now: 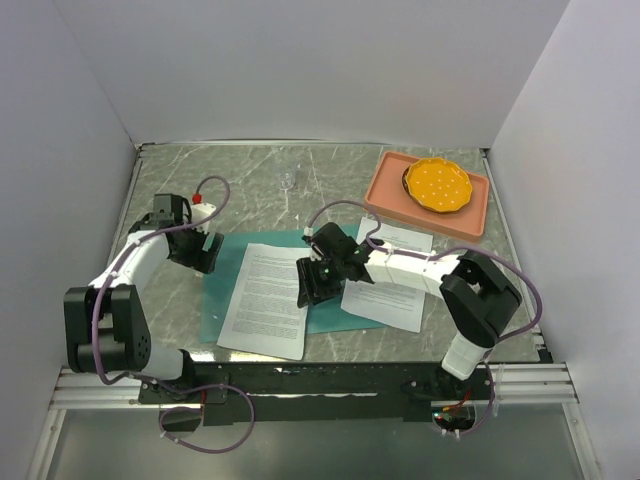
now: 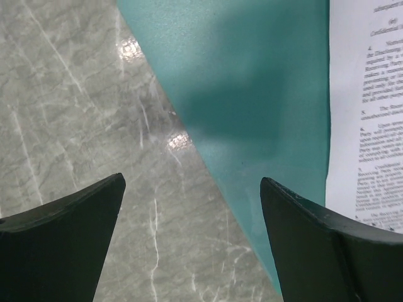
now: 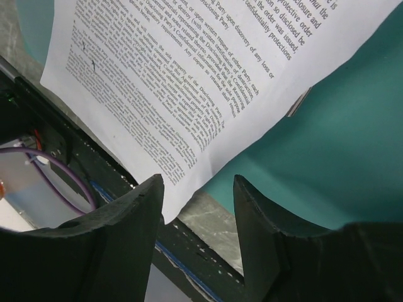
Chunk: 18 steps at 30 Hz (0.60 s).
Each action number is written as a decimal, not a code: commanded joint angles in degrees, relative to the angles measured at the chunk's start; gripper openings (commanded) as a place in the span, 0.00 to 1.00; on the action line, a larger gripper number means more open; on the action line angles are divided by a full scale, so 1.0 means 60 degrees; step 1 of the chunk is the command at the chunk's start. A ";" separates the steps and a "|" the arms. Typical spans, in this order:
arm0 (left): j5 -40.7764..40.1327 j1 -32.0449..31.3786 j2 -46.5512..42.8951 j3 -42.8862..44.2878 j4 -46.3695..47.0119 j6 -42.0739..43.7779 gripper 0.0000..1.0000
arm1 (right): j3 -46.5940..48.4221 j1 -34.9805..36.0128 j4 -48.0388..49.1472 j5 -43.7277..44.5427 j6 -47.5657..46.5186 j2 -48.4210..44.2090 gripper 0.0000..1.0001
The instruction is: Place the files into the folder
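The teal folder (image 1: 226, 290) lies flat in the middle of the table. One printed sheet (image 1: 265, 300) lies on it, its near end hanging past the folder's front edge. A second sheet (image 1: 390, 298) lies to the right, partly off the folder. My right gripper (image 1: 318, 287) is open just above the right edge of the first sheet (image 3: 189, 82), with the folder (image 3: 340, 151) and its metal clip (image 3: 298, 102) under it. My left gripper (image 1: 205, 252) is open over the folder's far left edge (image 2: 252, 94), above bare table; the sheet's edge (image 2: 371, 126) shows at the right.
A salmon-pink tray (image 1: 395, 200) holding an orange plate (image 1: 438, 185) stands at the back right. A small clear item (image 1: 289, 180) sits at the back middle. The table's front edge and black rail (image 3: 69, 157) lie on the near side of my right gripper.
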 commanded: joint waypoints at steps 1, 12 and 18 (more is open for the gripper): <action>-0.0740 -0.0423 0.0266 -0.0364 0.0999 -0.0247 0.96 | -0.0140 -0.0048 0.0632 -0.0251 0.0252 0.0240 0.56; -0.1503 -0.0907 0.0151 -0.0688 0.1571 -0.0071 0.96 | -0.1091 -0.0048 0.2491 -0.0208 0.1365 0.0476 0.48; -0.1898 -0.1200 0.0252 -0.0922 0.1761 -0.0027 0.96 | -0.2422 0.0054 0.4877 -0.0178 0.2536 0.0372 0.40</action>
